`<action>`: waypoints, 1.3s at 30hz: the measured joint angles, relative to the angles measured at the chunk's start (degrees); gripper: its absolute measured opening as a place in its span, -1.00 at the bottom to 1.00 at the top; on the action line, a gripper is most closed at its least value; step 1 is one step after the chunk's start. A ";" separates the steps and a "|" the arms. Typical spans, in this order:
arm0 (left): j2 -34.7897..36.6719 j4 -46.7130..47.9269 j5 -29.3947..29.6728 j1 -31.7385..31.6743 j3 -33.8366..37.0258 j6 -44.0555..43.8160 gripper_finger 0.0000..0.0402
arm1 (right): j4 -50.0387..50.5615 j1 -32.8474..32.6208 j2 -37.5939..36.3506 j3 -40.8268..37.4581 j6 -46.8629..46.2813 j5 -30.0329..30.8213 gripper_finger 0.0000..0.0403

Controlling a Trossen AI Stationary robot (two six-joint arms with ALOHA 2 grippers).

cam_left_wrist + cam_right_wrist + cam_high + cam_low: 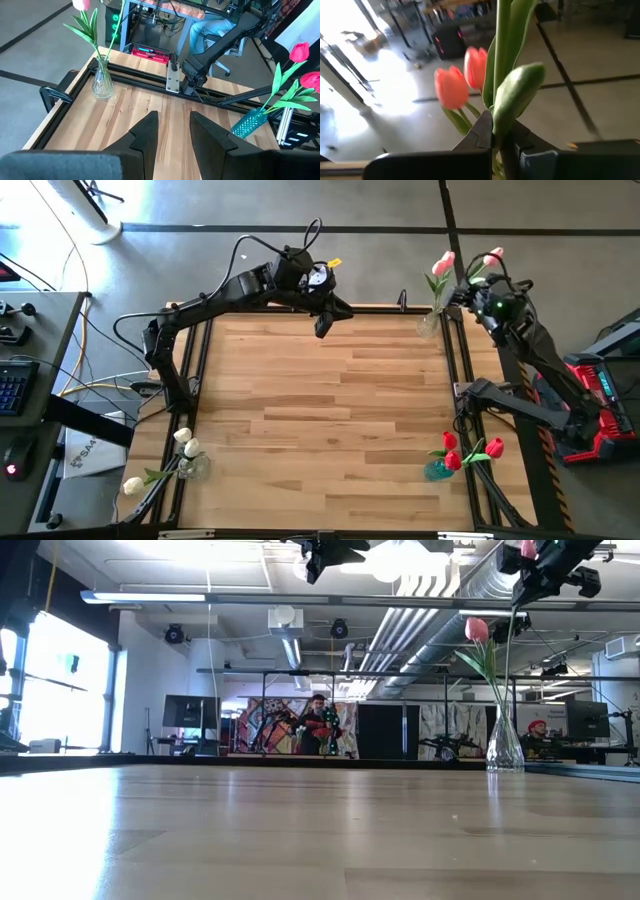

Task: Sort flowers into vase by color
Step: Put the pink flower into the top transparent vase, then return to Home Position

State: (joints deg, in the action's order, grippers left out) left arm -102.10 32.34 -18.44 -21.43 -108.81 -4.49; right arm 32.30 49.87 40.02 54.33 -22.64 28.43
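While clear vase holds pink tulips (upright), teal vase reds

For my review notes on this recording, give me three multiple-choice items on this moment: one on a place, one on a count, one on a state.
1. Where does the teal vase stand?
A. near corner by the right arm
B. far left corner
C. table centre

2. How many red tulips are in the teal vase?
A. one
B. three
C. five

3. What is the right claw doing?
A. hanging open and empty
B. gripping a pink tulip's stem
C. holding a clear vase

Answers:
1 A: the high view shows it at the near right edge.
2 B: three red heads show above it.
3 B: the right wrist view shows the claw shut on the green stem, over the clear vase holding two other pink tulips.
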 joint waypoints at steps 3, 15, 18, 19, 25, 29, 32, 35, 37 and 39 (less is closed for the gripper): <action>0.00 0.00 0.00 0.00 0.00 -0.47 -0.50 | 2.13 0.09 2.28 0.02 1.43 1.06 -1.00; 0.02 1.32 0.63 0.02 0.00 -1.32 -0.50 | 4.70 0.41 9.17 -0.02 1.48 -0.73 -0.34; 0.02 1.63 1.03 0.02 0.00 -1.32 -0.50 | 4.68 1.15 9.10 -0.02 1.23 0.91 -0.07; 0.02 1.64 1.16 0.02 0.00 -1.32 -0.50 | 4.52 1.55 9.10 -0.02 1.84 1.35 0.02; 0.14 1.89 1.22 -0.79 -0.01 -1.33 -0.50 | 2.51 2.38 7.93 -0.02 3.69 -0.07 0.35; 2.04 2.26 1.39 -2.08 0.00 -0.96 -0.50 | -0.99 2.25 4.56 -0.02 4.69 -5.92 0.36; 4.55 2.24 1.50 -2.81 -0.02 0.18 -0.54 | -2.95 2.25 1.44 -0.02 4.76 -14.00 0.30; 7.17 2.58 2.94 -2.73 0.38 1.82 -0.65 | -3.44 2.23 -0.80 -0.02 4.57 -24.54 0.18; 8.92 2.73 3.58 -2.18 1.50 2.78 -0.74 | -3.46 2.21 -1.69 -0.02 4.32 -32.08 0.06; 10.81 2.17 3.91 -1.60 3.58 3.20 -0.83 | -3.49 2.12 -2.26 -0.02 2.86 -38.41 -0.09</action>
State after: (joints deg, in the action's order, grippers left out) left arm -91.30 34.51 -14.53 -23.03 -105.23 -1.29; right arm 28.81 51.98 37.76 54.30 -19.78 -9.97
